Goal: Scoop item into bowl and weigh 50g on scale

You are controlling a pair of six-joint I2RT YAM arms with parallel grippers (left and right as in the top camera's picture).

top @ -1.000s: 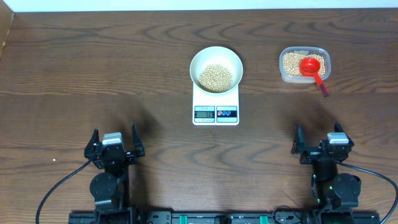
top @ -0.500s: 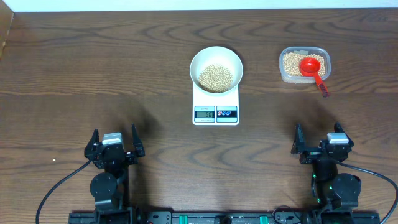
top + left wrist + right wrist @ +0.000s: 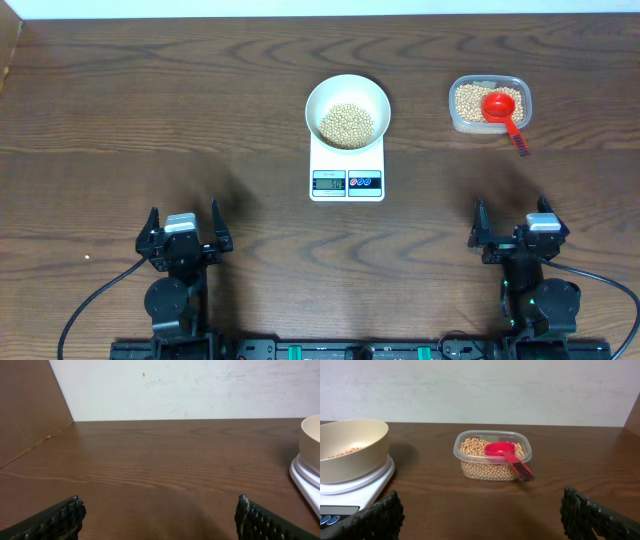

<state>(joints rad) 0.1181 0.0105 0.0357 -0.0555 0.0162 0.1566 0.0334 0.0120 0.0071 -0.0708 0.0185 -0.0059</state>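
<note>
Grippers low at near table edge: left gripper (image 3: 183, 222) and right gripper (image 3: 511, 212), both jaws spread wide, grasping nothing. Farther out, mid-table, scale (image 3: 347, 165) carries bowl (image 3: 320, 95) with beans (image 3: 346, 124) piled inside. Far right, well apart, clear tub (image 3: 456, 103) holds more beans and red scoop (image 3: 497, 105), handle over rim.

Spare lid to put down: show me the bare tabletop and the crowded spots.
Widest bare wood: the left half of the table, from white bowl and scale to the left edge. A narrower gap between scale and clear tub. Also bare: between right gripper and tub. Crowded: beside the tub where the red scoop sticks out.
</note>
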